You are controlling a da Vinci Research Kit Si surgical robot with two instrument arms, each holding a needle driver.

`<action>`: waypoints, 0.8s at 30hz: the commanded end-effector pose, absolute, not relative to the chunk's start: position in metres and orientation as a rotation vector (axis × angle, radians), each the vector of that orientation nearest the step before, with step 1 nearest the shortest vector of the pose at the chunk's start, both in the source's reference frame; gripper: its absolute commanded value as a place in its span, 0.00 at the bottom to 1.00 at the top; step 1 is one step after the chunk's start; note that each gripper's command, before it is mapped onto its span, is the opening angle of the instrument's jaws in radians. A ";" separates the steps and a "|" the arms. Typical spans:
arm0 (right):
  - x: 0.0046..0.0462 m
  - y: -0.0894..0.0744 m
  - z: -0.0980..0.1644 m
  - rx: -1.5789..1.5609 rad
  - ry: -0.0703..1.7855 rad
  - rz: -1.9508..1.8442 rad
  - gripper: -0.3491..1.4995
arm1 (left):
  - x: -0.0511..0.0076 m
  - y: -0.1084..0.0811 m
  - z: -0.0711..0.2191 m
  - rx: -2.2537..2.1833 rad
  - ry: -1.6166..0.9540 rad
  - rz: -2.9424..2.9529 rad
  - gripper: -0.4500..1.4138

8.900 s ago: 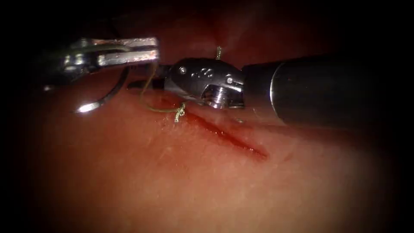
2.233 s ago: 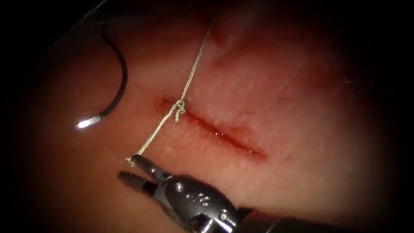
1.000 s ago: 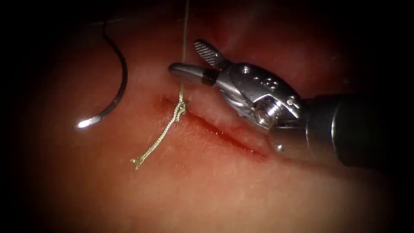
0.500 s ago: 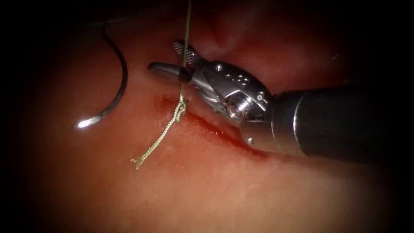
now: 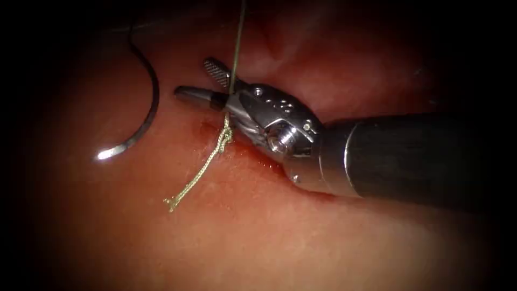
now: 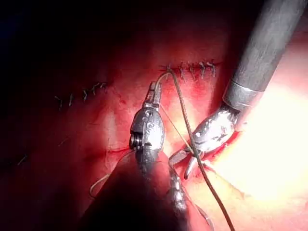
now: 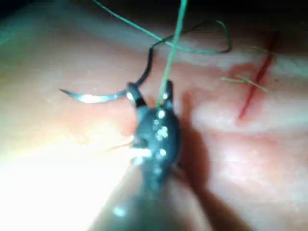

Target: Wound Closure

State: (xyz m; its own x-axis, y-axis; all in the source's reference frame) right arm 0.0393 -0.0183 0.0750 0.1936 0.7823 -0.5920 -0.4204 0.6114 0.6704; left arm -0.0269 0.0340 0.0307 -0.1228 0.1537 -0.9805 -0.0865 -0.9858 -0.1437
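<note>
Endoscope view showed my right tool (image 5: 202, 81) with jaws apart around the taut thread (image 5: 236, 40) just above the knot (image 5: 225, 136) at the cut's (image 5: 253, 153) left end, holding nothing, while the needle (image 5: 144, 116) lay free on the tissue (image 5: 269, 237) farther left.

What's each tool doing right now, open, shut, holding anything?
Right tool: jaws open, straddling the upright thread above the knot, gripping nothing.
Left tool: seems shut on the thread.
Needle: lies free on the tissue, left of the cut.
</note>
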 end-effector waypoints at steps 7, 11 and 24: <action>0.0405 -0.019 0.076 0.423 1.085 0.839 0.93 | -0.0275 0.034 0.031 -1.971 -0.073 2.238 0.00; 0.0406 -0.019 0.076 0.426 1.087 0.834 0.90 | -0.0276 0.034 0.031 -1.973 -0.075 2.237 0.00; 0.0403 -0.019 0.076 0.349 1.085 0.789 0.00 | -0.0280 0.034 0.031 -1.974 -0.081 2.242 0.00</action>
